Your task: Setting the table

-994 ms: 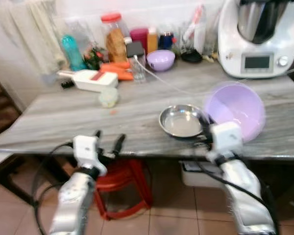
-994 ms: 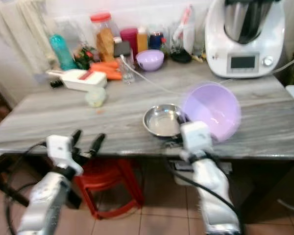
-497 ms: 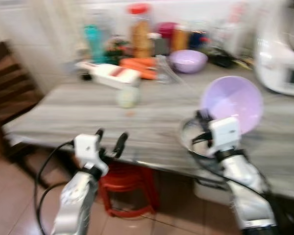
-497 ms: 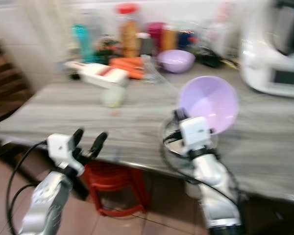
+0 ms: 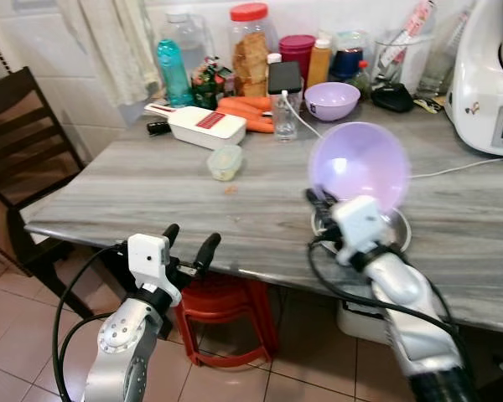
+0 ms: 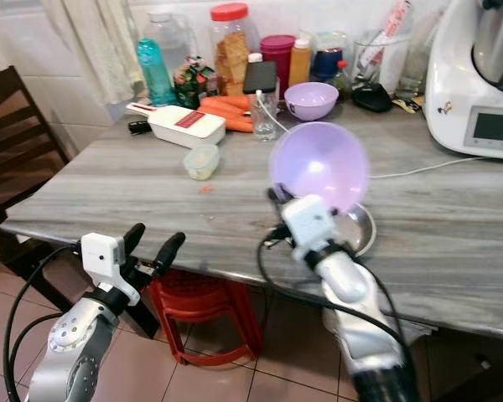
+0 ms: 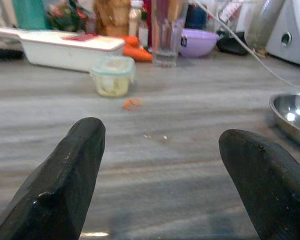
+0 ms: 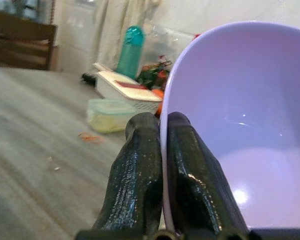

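gripping the rim of the purple bowl [image 5: 359, 163], the right gripper [image 8: 157, 165] had its two black fingers [image 8: 137, 170] pinched together on the bowl wall, one finger outside and one inside, as the right wrist view showed at close range. the head views showed what the wrist view did not: the bowl was lifted off the grey table [image 5: 151, 201] and tipped on edge, its open mouth facing back toward the robot and its rim standing nearly upright, just above a steel bowl [image 6: 359, 230] that sat on the table near the front edge. the left wrist view gave the low angle across the table top, with the steel bowl's rim [image 7: 290, 117] at one side and a small lidded tub [image 7: 112, 75] further in. the left gripper [image 5: 191, 249] hung in front of the table edge, its fingers spread well apart and holding nothing. at the back of the table stood a white slicer [image 5: 205, 126], carrots [image 5: 247, 113], a glass [image 5: 285, 121], a smaller purple bowl [image 5: 332, 99] and a white kitchen machine [image 5: 486, 75]. a dark chair [image 5: 17, 142] stood at the robot's left, and a red stool [image 5: 226, 322] stood under the table.
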Controlling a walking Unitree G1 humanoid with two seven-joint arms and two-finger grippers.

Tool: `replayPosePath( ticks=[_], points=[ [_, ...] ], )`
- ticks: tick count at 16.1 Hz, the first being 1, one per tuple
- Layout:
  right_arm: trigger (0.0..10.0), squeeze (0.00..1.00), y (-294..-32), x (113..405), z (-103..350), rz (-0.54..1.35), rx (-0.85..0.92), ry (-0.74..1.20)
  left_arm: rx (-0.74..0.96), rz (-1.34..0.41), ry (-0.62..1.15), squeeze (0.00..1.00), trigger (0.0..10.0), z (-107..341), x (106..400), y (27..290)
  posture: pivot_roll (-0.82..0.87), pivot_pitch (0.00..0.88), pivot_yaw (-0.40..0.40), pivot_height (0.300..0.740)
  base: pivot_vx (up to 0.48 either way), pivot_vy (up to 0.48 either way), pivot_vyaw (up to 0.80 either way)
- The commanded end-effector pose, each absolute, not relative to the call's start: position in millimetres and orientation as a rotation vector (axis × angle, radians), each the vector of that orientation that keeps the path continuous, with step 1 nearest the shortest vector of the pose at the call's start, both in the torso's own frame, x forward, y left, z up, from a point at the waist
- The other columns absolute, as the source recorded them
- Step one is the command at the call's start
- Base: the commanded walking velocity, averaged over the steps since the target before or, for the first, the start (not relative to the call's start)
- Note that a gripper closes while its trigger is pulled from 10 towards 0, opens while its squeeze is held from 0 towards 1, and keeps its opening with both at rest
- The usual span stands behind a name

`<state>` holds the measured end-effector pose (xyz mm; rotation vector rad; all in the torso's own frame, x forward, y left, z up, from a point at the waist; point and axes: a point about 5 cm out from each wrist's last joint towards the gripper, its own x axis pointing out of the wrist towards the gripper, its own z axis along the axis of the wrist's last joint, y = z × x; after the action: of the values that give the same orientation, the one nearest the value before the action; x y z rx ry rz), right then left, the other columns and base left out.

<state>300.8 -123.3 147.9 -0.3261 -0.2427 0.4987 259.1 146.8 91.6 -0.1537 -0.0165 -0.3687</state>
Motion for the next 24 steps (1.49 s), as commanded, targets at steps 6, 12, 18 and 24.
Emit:
replayPosePath(
  ticks=[6,12,18,24],
  points=[
    [10.0,0.00,-99,334,147,0.665,-0.339,-0.187,-0.199,-0.512,-0.024,0.00,10.0,96,246,143,-0.05,0.052,0.094,0.740,0.000,0.000,0.00],
    [10.0,0.00,-70,341,137,0.821,-0.323,-0.122,-0.194,-0.519,-0.022,0.00,10.0,97,243,145,-0.04,0.049,0.087,0.740,0.000,0.000,0.00],
    [10.0,0.00,-74,340,124,0.838,-0.310,-0.051,-0.197,-0.524,-0.023,0.00,10.0,98,248,140,-0.04,0.036,0.089,0.740,0.000,0.000,0.00],
    [10.0,0.89,-82,342,117,0.798,-0.367,-0.010,-0.204,-0.551,-0.020,0.00,10.0,97,250,136,-0.04,0.026,0.092,0.740,0.000,0.000,0.00]
  ],
)
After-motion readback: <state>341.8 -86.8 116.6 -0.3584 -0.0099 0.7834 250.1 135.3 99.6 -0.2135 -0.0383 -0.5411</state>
